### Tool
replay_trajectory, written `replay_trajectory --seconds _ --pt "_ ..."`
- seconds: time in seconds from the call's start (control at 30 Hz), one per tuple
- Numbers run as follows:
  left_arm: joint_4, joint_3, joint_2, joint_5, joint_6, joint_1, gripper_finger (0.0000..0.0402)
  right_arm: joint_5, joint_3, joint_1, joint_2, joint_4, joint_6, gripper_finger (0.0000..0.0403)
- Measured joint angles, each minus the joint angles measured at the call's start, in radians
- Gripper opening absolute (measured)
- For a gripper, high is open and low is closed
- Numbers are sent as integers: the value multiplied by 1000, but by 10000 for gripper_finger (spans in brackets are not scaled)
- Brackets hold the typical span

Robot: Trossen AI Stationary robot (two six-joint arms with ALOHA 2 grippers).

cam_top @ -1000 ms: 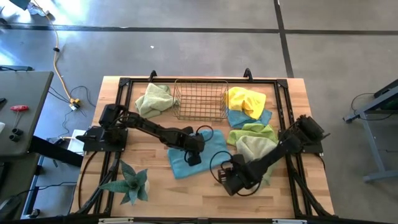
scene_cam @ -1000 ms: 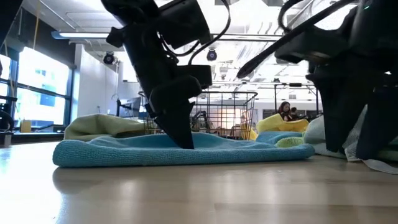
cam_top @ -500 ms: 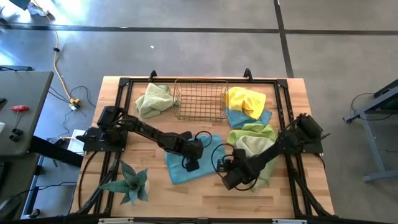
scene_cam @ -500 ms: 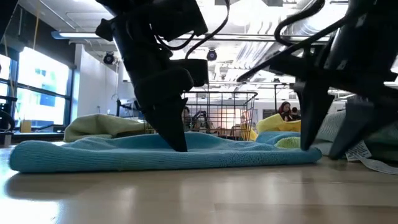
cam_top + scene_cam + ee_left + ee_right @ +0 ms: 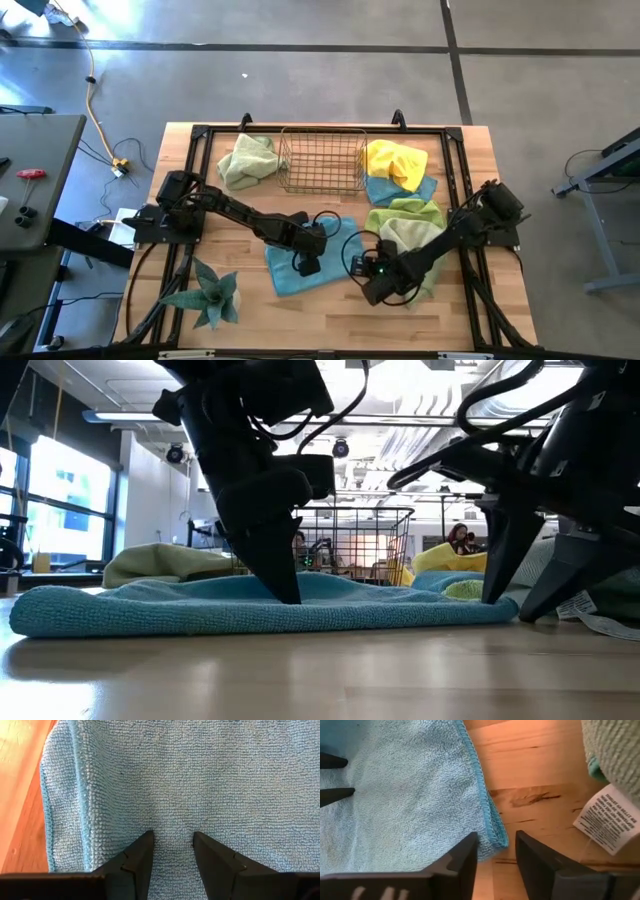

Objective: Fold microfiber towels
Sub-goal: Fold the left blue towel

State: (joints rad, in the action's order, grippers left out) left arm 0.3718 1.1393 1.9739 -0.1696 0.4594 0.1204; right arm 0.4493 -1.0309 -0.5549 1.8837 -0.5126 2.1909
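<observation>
Left fingers spread, both tips pressed down on the middle of the light blue towel, nothing pinched between them. Right fingers also spread, straddling the stitched corner of the same towel, one tip over cloth and one over bare counter; no pinch is made. In the high view the left gripper sits on the towel's centre and the right gripper at its right-hand edge. The blue towel lies flat on the counter's near middle. Just right of it, a pale green towel with a white care label; beyond, lime green, blue and yellow towels. A copper wire basket stands at the far edge, another pale green towel to its left, and a spiky plant at the near left.
</observation>
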Motion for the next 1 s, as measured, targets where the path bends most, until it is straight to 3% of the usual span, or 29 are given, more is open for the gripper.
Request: replay_trajectory --seconds 0.27,0.47,0.63,0.73,1.0 --pt "-2 0 0 -4 -11 0 133 5 2 2 5 -9 -41 8" --pt "0 -3 -25 11 -18 0 133 14 2 4 -20 -18 -88 5" --pt "30 -9 -90 45 -40 -5 133 73 5 15 -85 -136 -124 2" --pt "61 -7 -147 33 -41 -7 133 55 5 22 -112 -202 -149 1" --pt "135 -4 -264 72 11 14 133 65 4 92 -139 -140 -301 0"
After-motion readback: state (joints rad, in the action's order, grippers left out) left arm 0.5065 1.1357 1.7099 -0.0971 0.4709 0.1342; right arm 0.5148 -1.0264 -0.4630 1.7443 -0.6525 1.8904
